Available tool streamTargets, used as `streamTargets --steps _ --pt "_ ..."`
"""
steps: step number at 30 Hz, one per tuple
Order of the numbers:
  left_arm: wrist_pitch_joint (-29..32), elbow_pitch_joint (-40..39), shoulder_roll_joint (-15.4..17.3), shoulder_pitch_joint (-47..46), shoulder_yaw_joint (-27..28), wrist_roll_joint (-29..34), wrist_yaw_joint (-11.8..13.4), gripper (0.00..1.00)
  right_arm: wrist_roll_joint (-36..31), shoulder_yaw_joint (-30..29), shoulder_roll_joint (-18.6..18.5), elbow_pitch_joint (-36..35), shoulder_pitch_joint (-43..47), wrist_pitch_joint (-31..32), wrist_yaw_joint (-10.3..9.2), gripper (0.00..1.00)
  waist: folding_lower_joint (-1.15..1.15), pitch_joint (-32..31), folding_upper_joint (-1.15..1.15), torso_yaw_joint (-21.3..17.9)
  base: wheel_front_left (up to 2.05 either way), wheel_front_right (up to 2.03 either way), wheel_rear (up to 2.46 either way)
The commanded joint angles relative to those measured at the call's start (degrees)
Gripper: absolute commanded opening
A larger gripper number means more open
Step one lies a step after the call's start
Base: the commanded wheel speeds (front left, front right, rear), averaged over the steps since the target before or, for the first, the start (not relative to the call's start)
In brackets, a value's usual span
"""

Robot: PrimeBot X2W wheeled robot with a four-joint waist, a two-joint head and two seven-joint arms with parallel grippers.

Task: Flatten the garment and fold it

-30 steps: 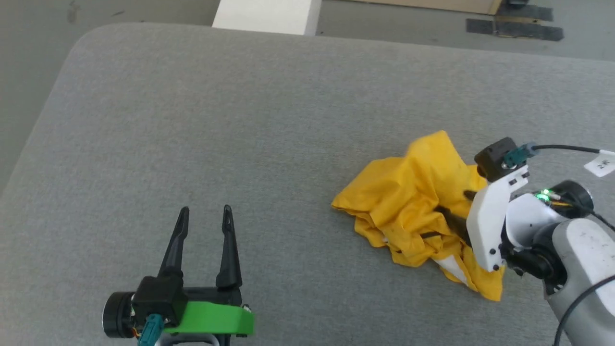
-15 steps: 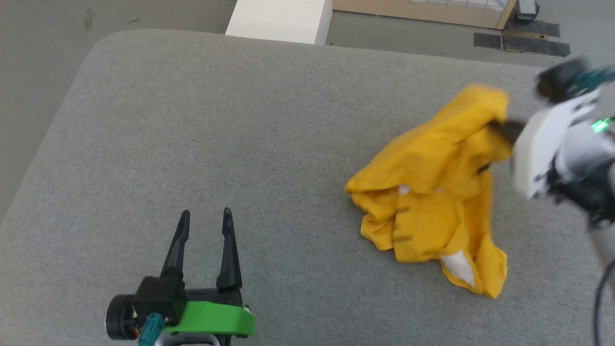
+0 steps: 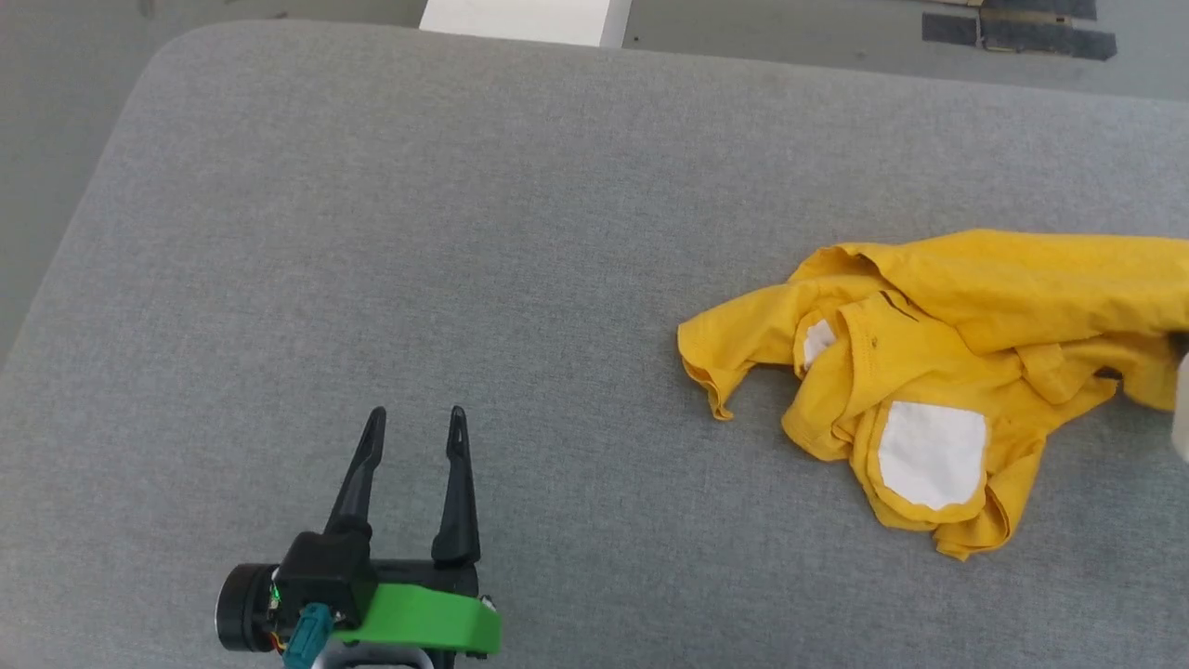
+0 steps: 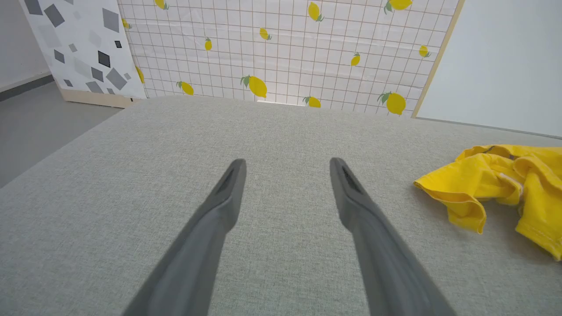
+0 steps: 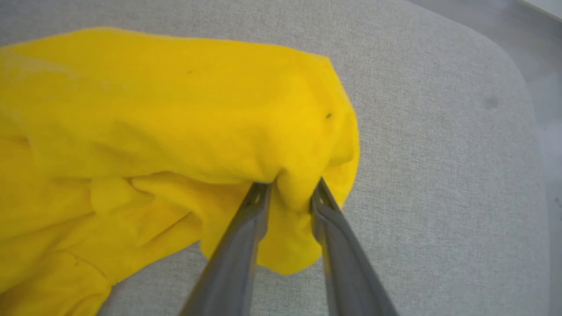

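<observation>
The garment (image 3: 938,307), a bright yellow T-shirt, lies crumpled on the right of the grey table, drawn out toward the right edge of the head view. A white square patch (image 3: 932,453) faces up on its near part, and a short black line mark (image 3: 896,305) shows near the middle. In the right wrist view my right gripper (image 5: 290,184) is shut on a fold of the garment (image 5: 175,114), with cloth bunched between the fingers. My left gripper (image 3: 416,413) stands open above bare table at the lower left, well left of the shirt (image 4: 496,175). Nothing is between its fingers (image 4: 228,193).
The grey padded table (image 3: 464,232) has rounded corners, with floor beyond its left and far edges. A white block (image 3: 525,19) stands behind the far edge, and dark tape strips (image 3: 1022,32) mark the floor. A lemon-print panel (image 4: 281,52) stands past the table.
My right gripper closed on the shirt and carried its end to the right, leaving the head view. The shirt stretched out and its white patch turned up. The left gripper stayed put.
</observation>
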Motion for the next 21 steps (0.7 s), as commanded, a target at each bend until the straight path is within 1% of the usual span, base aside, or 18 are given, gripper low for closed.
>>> streamTargets --steps 1,6,11,15,16,18,21 --pt "-0.3 0.4 -0.3 -1.0 0.1 0.4 -0.3 1.00 -1.0 0.0 0.8 0.0 0.4 -1.2 -0.09 1.00 0.00 0.3 0.00 -0.4 0.00 0.00 0.00" --pt "-0.3 1.2 -0.4 -1.7 0.2 0.8 -0.6 1.00 -1.6 0.8 3.2 -1.4 -0.3 -4.6 -0.09 1.00 0.00 -0.7 0.00 -1.4 0.00 0.00 0.00" --pt "-0.3 1.5 -0.4 -1.3 0.8 0.9 -0.8 1.00 2.1 2.2 5.4 -8.6 -0.8 -7.0 -0.09 1.00 0.00 -3.4 0.00 -2.2 0.00 0.00 0.00" --pt "-0.3 1.4 -0.4 -0.2 1.5 0.8 -0.8 1.00 5.6 3.4 6.8 -16.5 3.0 -4.8 -0.09 1.00 0.00 -4.9 0.00 -2.9 0.00 0.00 0.00" --pt "-0.3 1.1 -0.4 0.2 1.8 0.8 -0.8 1.00 6.5 3.4 7.4 -19.3 5.1 -3.4 -0.09 1.00 0.00 -5.1 0.00 -3.1 0.00 0.00 0.00" --pt "-0.3 0.8 -0.4 0.6 2.3 0.9 -0.8 1.00 7.1 3.6 8.1 -23.1 8.8 -1.1 -0.09 1.00 0.00 -5.1 0.00 -3.4 0.00 0.00 0.00" --pt "-0.3 0.2 -0.4 0.9 2.6 1.0 -0.9 1.00 7.1 3.3 9.1 -26.9 14.6 2.2 -0.09 1.00 0.00 -4.5 0.00 -3.6 0.00 0.00 0.00"
